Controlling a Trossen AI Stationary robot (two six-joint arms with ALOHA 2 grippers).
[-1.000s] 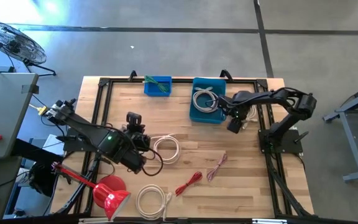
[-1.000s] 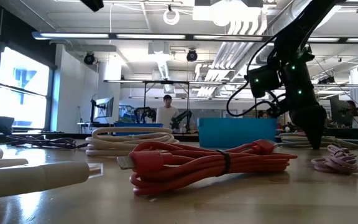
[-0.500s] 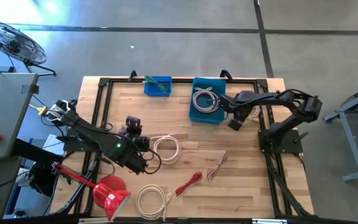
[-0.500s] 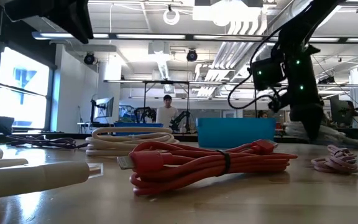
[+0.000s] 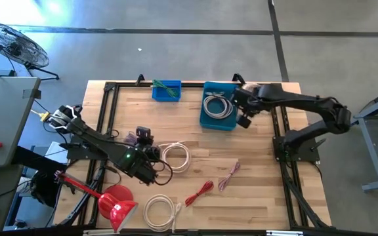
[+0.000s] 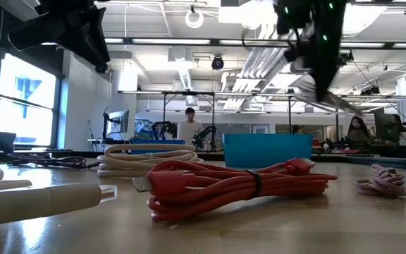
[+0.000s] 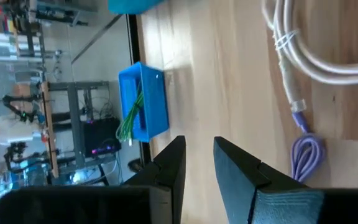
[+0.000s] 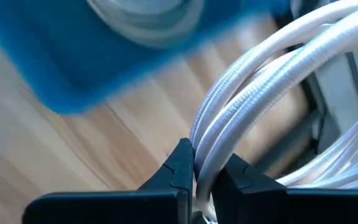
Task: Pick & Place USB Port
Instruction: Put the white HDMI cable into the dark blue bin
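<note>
Two blue bins, two loose white cable coils, one red cable.

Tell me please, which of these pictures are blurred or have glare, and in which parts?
Right wrist view: the big blue bin is smeared and soft, while the white cable near the right tool is sharper. Low view: the red cable is fairly clear, the near white cable end is soft, and the ceiling lamps glare. High view: evenly lit, with pale glare on the floor at the upper left.
</note>
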